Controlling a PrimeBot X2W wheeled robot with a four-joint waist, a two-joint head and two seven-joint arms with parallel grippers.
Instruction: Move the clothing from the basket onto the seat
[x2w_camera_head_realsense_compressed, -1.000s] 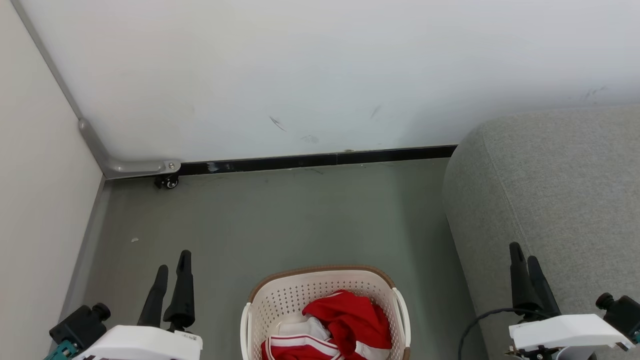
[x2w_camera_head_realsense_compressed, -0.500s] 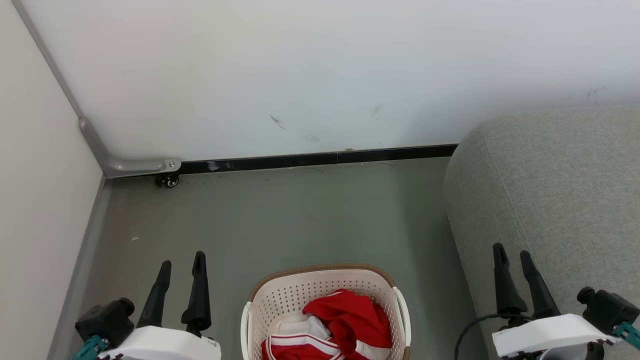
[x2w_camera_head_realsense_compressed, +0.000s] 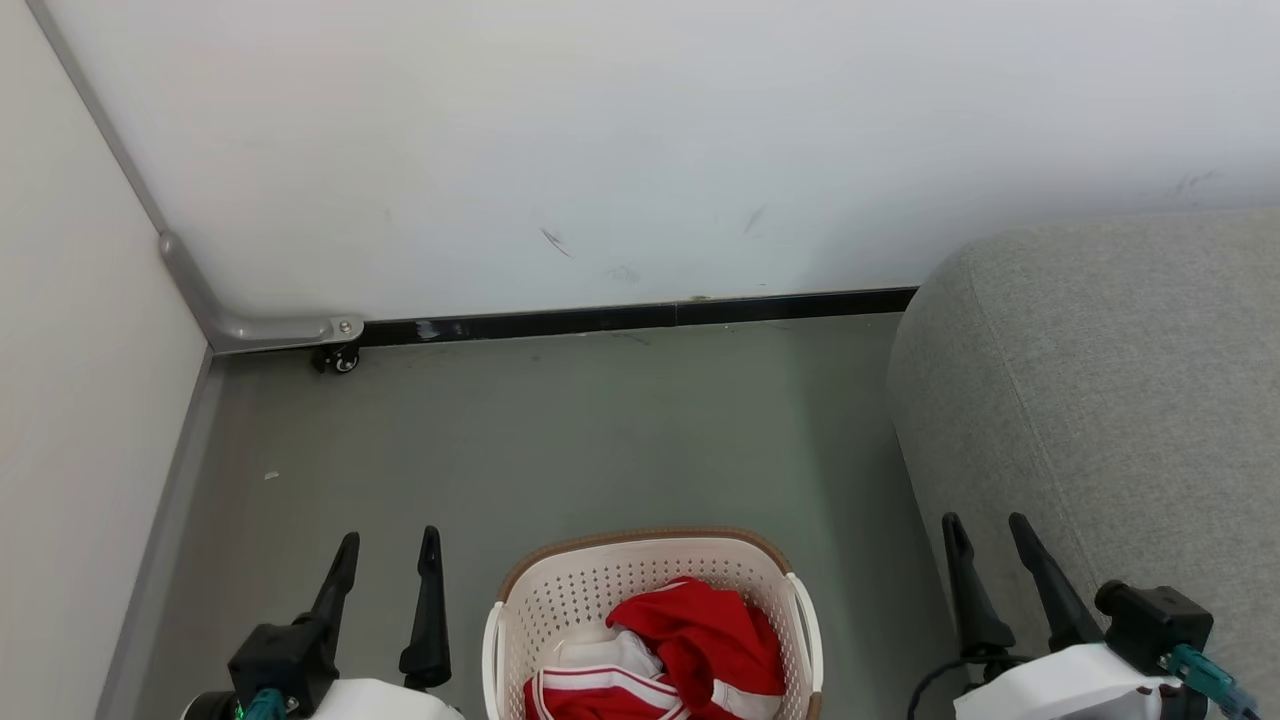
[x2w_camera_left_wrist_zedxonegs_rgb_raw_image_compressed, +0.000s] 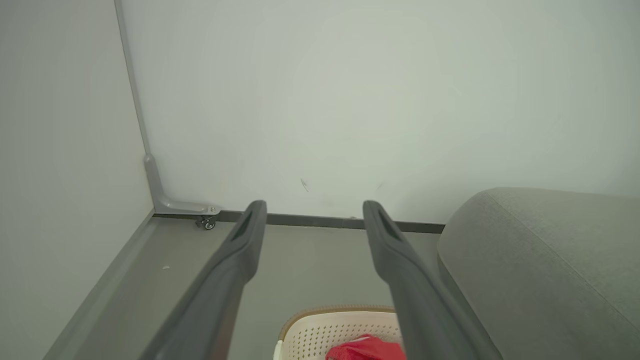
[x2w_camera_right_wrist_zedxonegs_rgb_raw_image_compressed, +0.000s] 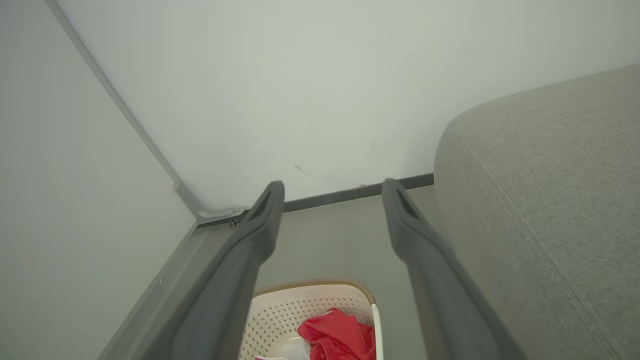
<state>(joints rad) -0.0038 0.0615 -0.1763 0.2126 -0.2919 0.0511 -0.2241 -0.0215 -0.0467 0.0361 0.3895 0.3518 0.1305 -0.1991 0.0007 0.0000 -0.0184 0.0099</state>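
Red clothing heaped in the basket on grey floor, seat close right, our left gripper, right gripper splayed wide, flanking it

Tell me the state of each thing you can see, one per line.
left gripper: open, holding nothing
right gripper: open, holding nothing
basket: upright on the floor, not empty
clothing: crumpled in a heap inside the basket
seat: no clothing on the part in view
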